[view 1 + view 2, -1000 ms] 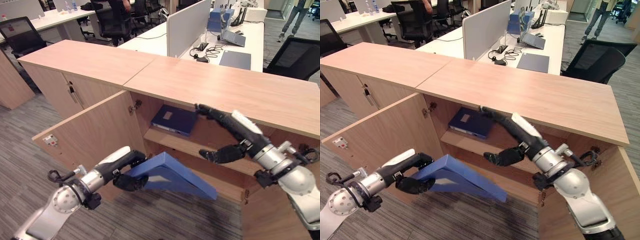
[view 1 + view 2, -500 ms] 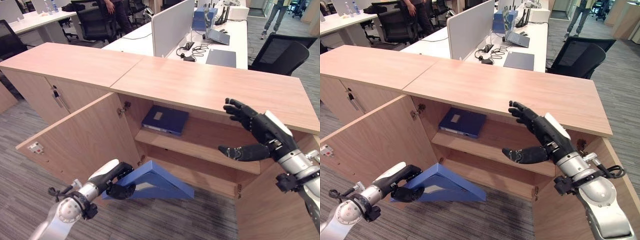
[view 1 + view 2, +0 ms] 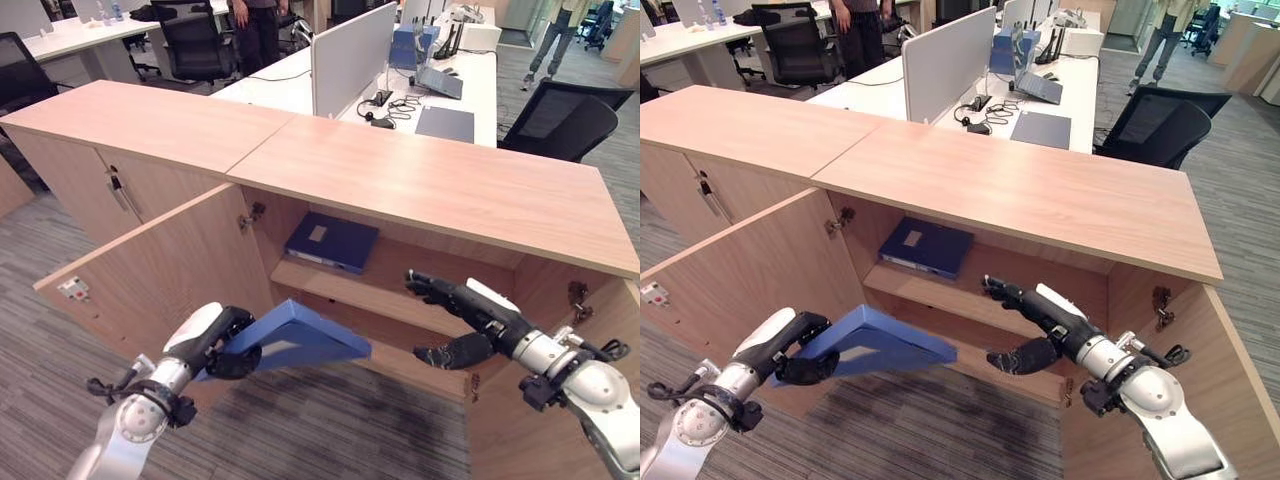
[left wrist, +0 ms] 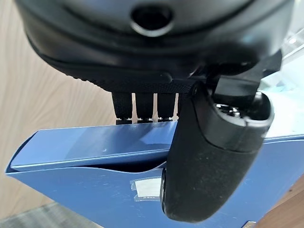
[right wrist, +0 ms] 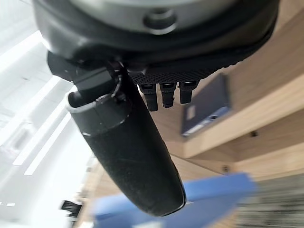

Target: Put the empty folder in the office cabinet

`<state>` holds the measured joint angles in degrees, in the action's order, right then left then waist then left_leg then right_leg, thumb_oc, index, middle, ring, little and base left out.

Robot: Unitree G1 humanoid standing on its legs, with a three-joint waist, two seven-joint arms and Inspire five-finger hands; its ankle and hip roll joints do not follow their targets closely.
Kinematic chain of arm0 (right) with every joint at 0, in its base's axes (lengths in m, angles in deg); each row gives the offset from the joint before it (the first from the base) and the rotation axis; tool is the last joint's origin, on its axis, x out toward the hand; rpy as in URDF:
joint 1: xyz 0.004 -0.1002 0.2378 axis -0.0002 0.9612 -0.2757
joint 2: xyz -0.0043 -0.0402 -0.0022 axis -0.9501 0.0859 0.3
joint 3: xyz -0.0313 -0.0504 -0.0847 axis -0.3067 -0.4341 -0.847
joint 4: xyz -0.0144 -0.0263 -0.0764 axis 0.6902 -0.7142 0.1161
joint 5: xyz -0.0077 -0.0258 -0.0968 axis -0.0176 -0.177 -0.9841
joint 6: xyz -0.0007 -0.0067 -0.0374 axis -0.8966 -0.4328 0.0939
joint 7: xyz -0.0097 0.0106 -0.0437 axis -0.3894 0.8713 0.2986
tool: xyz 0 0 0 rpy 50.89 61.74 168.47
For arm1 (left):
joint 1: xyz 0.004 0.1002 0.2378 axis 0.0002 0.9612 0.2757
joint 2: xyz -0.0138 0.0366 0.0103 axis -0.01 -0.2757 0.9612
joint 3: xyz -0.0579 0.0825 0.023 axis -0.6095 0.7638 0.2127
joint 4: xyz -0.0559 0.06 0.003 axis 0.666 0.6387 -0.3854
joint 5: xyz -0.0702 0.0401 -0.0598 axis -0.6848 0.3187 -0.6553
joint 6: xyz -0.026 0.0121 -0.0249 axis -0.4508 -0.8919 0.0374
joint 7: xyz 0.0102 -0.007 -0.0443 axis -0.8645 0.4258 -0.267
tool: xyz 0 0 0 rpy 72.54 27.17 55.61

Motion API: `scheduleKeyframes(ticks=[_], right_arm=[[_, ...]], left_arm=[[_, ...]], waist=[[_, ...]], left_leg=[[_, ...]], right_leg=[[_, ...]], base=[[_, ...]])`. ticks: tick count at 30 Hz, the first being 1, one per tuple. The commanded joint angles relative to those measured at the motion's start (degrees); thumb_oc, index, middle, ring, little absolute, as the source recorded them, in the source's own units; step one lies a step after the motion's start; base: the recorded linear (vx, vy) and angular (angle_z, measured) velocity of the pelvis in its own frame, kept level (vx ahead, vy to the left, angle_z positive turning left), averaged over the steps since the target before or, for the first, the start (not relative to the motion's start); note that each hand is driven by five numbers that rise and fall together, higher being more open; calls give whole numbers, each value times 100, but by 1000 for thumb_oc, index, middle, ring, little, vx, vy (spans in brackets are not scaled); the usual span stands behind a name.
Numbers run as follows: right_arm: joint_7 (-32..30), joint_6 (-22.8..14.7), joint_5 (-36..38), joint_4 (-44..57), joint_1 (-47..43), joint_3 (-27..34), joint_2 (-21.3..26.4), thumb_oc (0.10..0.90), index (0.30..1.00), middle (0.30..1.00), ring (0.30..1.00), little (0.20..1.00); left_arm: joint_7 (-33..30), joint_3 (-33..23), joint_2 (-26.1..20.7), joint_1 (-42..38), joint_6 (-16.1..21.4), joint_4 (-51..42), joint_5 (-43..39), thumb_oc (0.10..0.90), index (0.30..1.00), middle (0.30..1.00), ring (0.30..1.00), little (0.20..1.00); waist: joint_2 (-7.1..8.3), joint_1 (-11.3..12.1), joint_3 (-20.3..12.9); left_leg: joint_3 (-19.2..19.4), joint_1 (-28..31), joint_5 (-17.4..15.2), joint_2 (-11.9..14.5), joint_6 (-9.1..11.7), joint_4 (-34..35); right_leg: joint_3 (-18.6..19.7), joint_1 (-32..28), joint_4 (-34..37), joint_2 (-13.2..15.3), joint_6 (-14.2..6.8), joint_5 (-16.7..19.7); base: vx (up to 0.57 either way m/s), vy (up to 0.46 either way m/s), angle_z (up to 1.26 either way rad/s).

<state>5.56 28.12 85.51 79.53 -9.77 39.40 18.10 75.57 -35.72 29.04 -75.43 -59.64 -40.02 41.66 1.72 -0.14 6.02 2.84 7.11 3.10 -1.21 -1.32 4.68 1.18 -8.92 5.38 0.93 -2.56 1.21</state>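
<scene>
Office cabinet (image 3: 430, 185): wooden, long flat top, 2 doors swung open, 1 shelf (image 3: 400, 300) inside.

Left door (image 3: 170, 270): ajar toward the floor side, left of the cabinet opening.

Blue folder (image 3: 295, 335): empty, nearly closed and held tilted, in front of the cabinet's lower compartment, apparently still outside it.

Dark blue binder (image 3: 332, 241): flat on the shelf inside the cabinet.

Left hand (image 3: 228, 340): thumb and fingers clamped on the folder's left edge.

Right hand (image 3: 1035, 325): fingers straight and apart, at the cabinet opening below the shelf, holding nothing.

Left hand (image 3: 222, 338) low with fingers curled in a grip, right hand (image 3: 470, 322) apparently relaxed, fingers extended
</scene>
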Motion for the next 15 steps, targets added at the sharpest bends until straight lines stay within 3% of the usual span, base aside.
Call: scheduleKeyframes(ticks=[1, 15], right_arm=[[-222, -478, -218, 176, -721, 58, 42, 800, 900, 900, 900, 900], [-745, -905, -1322, 421, -888, 203, 143, 800, 900, 900, 900, 900]], left_arm=[[-136, -252, -264, -1016, 592, -562, -1026, 400, 300, 300, 300, 300], [381, -134, -1020, -964, 704, -1196, -2510, 400, 300, 300, 300, 300]], waist=[[19, 74, -322], [-47, 64, -316]], left_leg=[[-272, 375, -866, -130, 42, 32], [-349, 421, -863, -144, 27, 32]], right_leg=[[-616, -32, -38, 170, -256, -165], [-630, -83, -38, 178, -261, -171]], base=[[0, 0, 0], [0, 0, 0]])
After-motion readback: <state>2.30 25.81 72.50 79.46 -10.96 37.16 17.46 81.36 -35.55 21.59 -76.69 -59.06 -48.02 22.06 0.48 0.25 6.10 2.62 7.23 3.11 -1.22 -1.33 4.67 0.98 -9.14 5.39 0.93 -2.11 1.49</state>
